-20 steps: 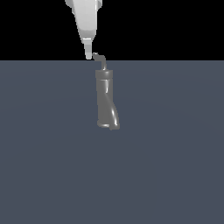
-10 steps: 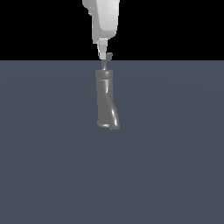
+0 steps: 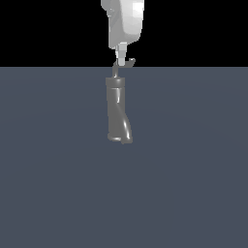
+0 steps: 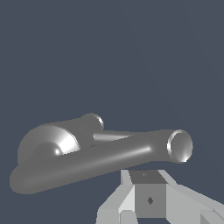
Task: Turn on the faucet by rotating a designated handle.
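Flat slate-grey ground is filling the lower frame beneath a black band, and the faucet (image 3: 117, 110) is standing upright at centre. Its handle (image 3: 124, 64) is sprouting from the column's top. Descending from the upper edge, the gripper (image 3: 121, 53) is meeting the handle; whether its jaws are parted cannot be told.

Arm: smooth white shell, rounded and glossy, soft grey shading down one flank; no cables, screws or lettering visible. It narrows toward the pincer (image 3: 122, 59), whose slim pale fingers (image 3: 122, 50) taper to a blunt end. Wrist view, pincer (image 4: 149, 192): faceted, blocky, white-to-light-grey panels angling outward on both sides of a darker grey square face, which carries a small dark diamond mark at centre.
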`<state>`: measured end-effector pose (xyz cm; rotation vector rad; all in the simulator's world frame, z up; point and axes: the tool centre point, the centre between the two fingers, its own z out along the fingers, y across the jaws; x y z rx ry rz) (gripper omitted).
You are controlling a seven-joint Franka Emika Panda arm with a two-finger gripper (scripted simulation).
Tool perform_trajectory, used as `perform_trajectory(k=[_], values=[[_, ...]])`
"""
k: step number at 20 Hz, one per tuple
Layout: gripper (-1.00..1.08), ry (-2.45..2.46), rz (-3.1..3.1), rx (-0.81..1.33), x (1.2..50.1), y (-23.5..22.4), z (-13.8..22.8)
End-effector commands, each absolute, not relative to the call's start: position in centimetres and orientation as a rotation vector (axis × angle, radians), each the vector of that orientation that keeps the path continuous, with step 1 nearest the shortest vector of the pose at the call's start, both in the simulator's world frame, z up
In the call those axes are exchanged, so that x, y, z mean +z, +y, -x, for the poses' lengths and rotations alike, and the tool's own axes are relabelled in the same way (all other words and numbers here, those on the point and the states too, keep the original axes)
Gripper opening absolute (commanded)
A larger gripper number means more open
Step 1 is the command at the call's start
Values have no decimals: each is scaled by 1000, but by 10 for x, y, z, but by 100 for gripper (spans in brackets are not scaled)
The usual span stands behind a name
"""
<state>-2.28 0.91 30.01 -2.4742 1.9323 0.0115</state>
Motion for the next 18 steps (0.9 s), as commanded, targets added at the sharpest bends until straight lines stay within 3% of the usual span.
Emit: perform_trajectory(k=[1,18], values=[[-100,1950,2459,6,300,-4,16],[-100,1981,2437,2,300,-44,-18]])
